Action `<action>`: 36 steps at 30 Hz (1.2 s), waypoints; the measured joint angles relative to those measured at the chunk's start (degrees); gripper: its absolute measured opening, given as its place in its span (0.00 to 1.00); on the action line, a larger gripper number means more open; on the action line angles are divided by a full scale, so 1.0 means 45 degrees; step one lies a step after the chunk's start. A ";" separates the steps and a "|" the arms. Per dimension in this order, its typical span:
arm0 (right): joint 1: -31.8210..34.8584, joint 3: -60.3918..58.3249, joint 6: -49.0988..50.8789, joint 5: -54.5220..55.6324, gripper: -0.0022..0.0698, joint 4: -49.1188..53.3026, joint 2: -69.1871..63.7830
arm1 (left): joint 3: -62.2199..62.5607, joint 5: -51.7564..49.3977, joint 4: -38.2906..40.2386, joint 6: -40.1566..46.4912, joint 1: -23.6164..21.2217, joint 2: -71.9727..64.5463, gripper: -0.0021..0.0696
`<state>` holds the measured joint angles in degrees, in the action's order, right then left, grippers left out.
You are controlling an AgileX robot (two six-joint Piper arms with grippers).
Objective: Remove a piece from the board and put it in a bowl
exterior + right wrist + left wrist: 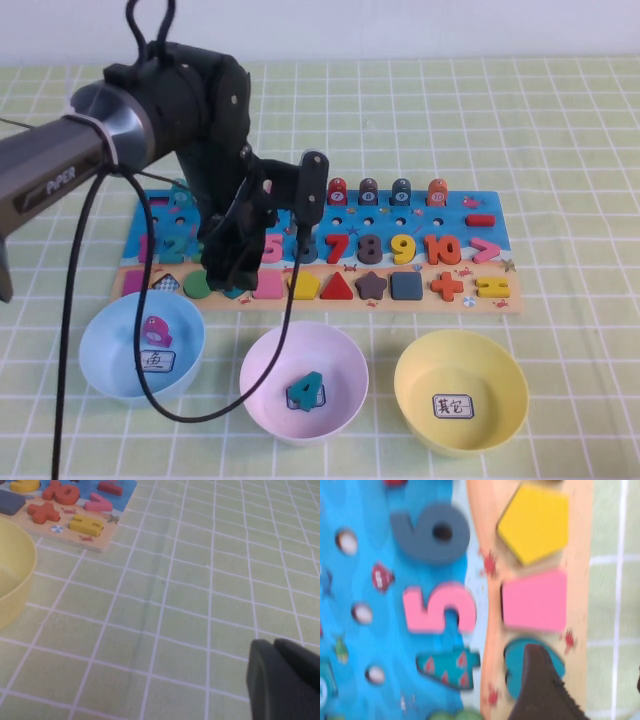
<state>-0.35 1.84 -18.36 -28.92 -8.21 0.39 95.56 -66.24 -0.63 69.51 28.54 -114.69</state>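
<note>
The pink trapezoid piece lies in its slot on the tan strip of the board, between a teal heart and a yellow pentagon. In the left wrist view the piece is flat and untouched. My left gripper hangs low over the board, open and empty. One of its fingers is over the teal heart, just beside the piece. The yellow bowl with a white label stands in front of the board's right end. My right gripper is shut and empty over bare cloth, out of the high view.
A light blue bowl holds a pink piece and a pink bowl holds a teal 4, both in front of the board. The yellow bowl's rim and the board's right corner show in the right wrist view. A black cable loops over the bowls.
</note>
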 joint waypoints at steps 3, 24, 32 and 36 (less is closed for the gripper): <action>0.0000 0.0000 0.0000 0.0000 0.01 0.0000 0.0000 | 0.0022 0.0156 0.1158 0.0691 -0.0309 0.0000 0.53; 0.0000 0.0000 0.0000 0.0000 0.01 0.0000 0.0000 | 0.0021 0.0811 0.2044 0.1002 -0.0628 -0.0277 0.53; 0.0000 0.0000 0.0000 0.0000 0.01 0.0000 0.0000 | 0.0021 0.0840 0.2054 0.1002 -0.0628 -0.0824 0.53; 0.0000 0.0000 0.0000 0.0000 0.01 0.0000 0.0000 | 0.0021 0.1001 0.2074 0.1036 -0.0628 -0.0843 0.53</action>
<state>-0.35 1.84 -18.36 -28.92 -8.21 0.39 95.65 -61.74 8.70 74.17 25.72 -118.48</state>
